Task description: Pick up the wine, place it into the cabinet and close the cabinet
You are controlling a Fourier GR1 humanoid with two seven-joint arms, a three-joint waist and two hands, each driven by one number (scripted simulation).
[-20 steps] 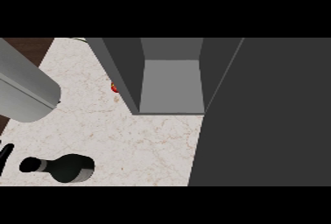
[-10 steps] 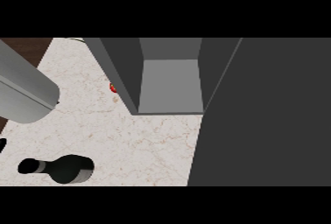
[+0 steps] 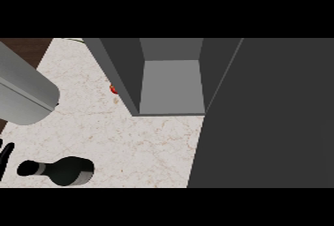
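Dark glass wine bottle (image 3: 62, 170) stands on the pale marbled counter (image 3: 130, 137) at seven o'clock, well apart from the open grey cabinet (image 3: 171, 84) at twelve; glass, so probably heavy, slick, breakable; take its wide body, not the neck; left hand (image 3: 5, 154) barely shows at nine o'clock, fingers impossible to judge; right hand unseen.

the tabletop (image 3: 130, 137) looks like pale, veined, smooth stone. the cabinet (image 3: 171, 88) is matt grey, flat and plain, its door (image 3: 267, 114) at 3 o'clock a darker matt grey. the wine bottle (image 3: 62, 170) at 7 o'clock looks dark and smooth. the upright cylinder at 9 o'clock is smooth grey. a strip of brown wood (image 3: 23, 48) shows at 10 o'clock.
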